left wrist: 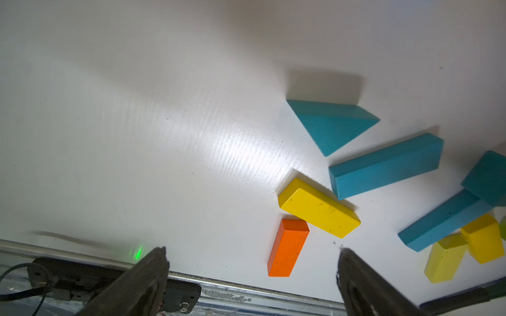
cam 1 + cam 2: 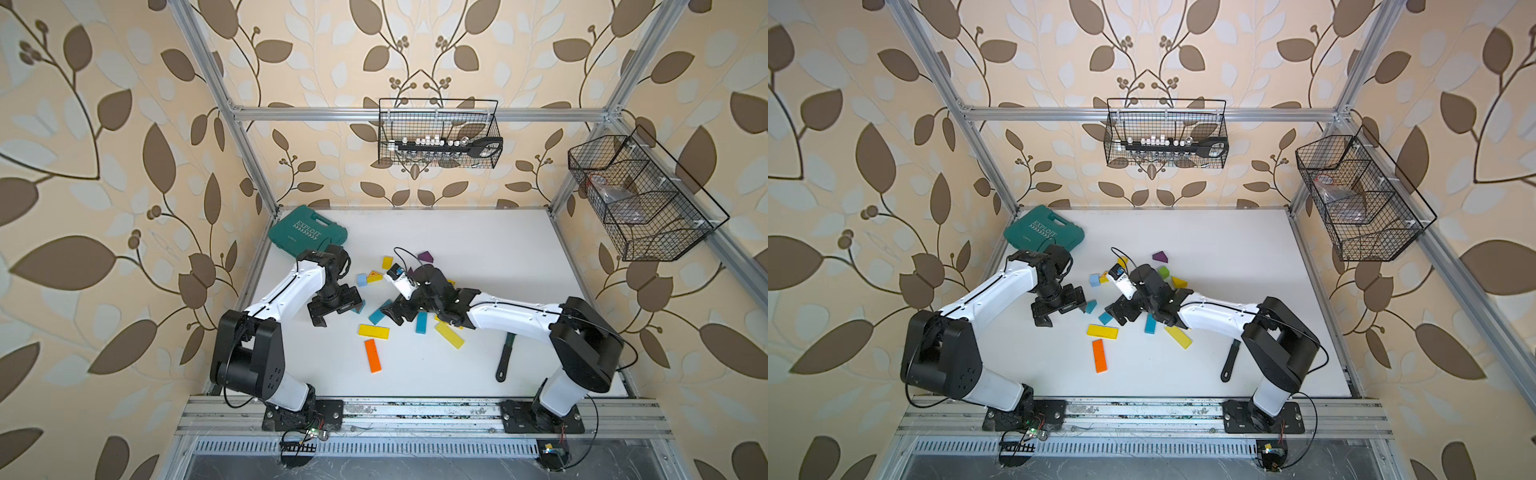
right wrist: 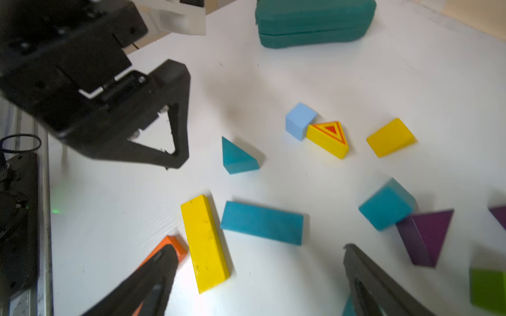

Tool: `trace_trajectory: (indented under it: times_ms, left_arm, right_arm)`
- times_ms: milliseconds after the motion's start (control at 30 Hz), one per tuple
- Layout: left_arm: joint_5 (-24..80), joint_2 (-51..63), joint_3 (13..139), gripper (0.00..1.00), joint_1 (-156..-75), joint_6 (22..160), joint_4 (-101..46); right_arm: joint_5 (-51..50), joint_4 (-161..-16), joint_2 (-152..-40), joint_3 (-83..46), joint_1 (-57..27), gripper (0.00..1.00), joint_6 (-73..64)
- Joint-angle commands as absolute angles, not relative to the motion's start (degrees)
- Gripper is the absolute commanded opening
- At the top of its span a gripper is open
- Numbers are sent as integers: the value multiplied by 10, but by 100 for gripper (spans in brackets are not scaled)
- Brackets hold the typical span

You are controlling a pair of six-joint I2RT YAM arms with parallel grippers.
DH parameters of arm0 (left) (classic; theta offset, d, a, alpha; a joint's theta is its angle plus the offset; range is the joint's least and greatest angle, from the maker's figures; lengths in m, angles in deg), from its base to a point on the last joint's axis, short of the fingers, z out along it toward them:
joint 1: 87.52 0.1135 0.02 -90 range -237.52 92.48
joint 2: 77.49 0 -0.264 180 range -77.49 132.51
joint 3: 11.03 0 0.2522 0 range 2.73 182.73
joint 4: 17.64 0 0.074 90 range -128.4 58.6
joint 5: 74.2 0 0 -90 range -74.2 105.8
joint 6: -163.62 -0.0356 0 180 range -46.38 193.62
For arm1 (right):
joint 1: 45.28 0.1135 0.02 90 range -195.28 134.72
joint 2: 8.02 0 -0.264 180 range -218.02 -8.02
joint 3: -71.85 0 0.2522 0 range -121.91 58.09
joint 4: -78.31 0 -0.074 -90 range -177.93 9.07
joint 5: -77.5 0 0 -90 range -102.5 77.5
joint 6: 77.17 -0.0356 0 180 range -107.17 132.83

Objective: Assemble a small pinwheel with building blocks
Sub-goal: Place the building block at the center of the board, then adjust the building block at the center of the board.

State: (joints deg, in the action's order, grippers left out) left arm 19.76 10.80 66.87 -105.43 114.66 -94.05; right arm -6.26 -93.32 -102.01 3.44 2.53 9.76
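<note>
1. Hovering over the white table (image 2: 457,241), the right gripper (image 3: 258,247) has its jaws spread wide, with nothing between them.
2. Seen from its wrist camera, a teal bar (image 3: 262,222) lies flat just beyond the gap between the fingers. A yellow bar (image 3: 204,242) lies flat just beside it. An orange bar (image 3: 171,243) is partly hidden behind one finger, its end close to the yellow bar.
3. Further out, a teal wedge (image 3: 236,158) sits alone. A teal block (image 3: 386,203) touches a purple wedge (image 3: 424,235), and a green block (image 3: 487,287) shows at the picture's edge.
4. Beyond those, a pale blue cube (image 3: 299,120) touches a yellow triangle (image 3: 327,138) with a red and orange pattern. A yellow wedge (image 3: 390,136) lies near, apart.
5. All these pieces lie loose around the middle of the table.
6. The left gripper (image 1: 252,249) is also wide open and empty, above the table and pointing nearly straight down, to the left of the right gripper.
7. A teal case (image 2: 307,235) lies at the far left corner. A dark wrench (image 2: 505,357) lies toward the front right, apart from the pieces.
</note>
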Motion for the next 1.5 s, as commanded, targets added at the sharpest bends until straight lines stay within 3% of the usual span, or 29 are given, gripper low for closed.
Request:
trace_trajectory:
  times_ms: [0, 133, 200, 333, 500, 933, 1467]
  left_arm:
    - [165, 145, 718, 98, -1090, 1179, -962]
    - [155, 216, 757, 97, -1122, 1191, -953]
    - [154, 245, 764, 89, -1123, 1197, -947]
    - [149, 284, 771, 82, -1122, 1213, -935]
    - [144, 312, 775, 79, -1120, 1208, -916]
    - [135, 338, 766, 52, -1090, 1166, -869]
    - [134, 356, 770, 43, -1073, 1081, -852]
  right_arm:
    - [-75, -943, -970, 93, 15, 95, 70]
    - [-84, -948, -918, 138, 3, 95, 70]
    - [-82, -952, -902, 150, -4, 95, 66]
    - [-76, -951, -883, 156, -11, 95, 66]
    - [-76, -959, -869, 166, -18, 95, 65]
    - [-89, -965, -884, 168, -22, 95, 62]
    - [-132, -977, -892, 177, -22, 95, 58]
